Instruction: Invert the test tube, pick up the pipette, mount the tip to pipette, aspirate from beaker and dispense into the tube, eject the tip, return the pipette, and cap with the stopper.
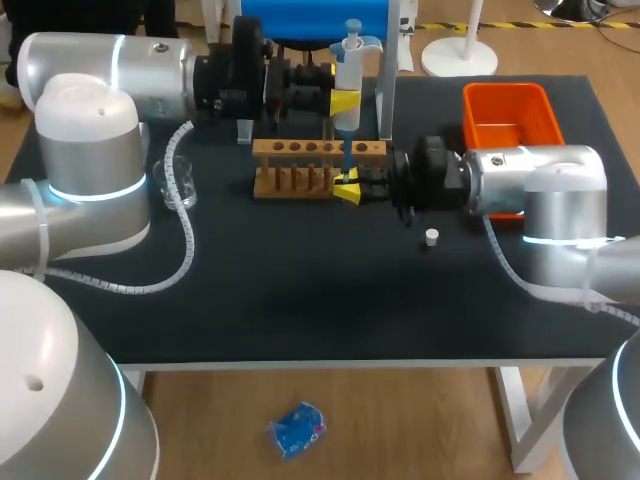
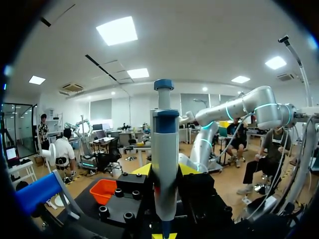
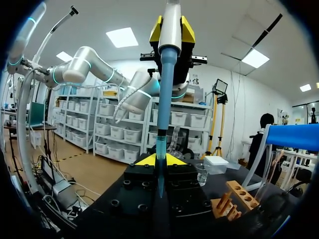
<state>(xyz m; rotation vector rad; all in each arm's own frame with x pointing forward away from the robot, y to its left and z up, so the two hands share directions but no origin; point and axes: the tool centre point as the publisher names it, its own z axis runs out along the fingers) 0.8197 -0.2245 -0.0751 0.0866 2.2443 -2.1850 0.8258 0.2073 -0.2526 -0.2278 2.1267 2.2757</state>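
Note:
My left gripper is shut on the white and blue pipette, held upright above the wooden rack. In the left wrist view the pipette stands between its yellow fingers. The blue nozzle points straight down to my right gripper, which is shut on the clear pipette tip just in front of the rack. In the right wrist view the nozzle runs down to the clear tip between that gripper's yellow fingers. The glass beaker stands left of the rack. A white stopper lies below the right wrist.
An orange bin sits at the back right, behind my right arm. A blue and white stand is at the back edge behind the pipette. My left arm's coiled cable trails over the table's left side.

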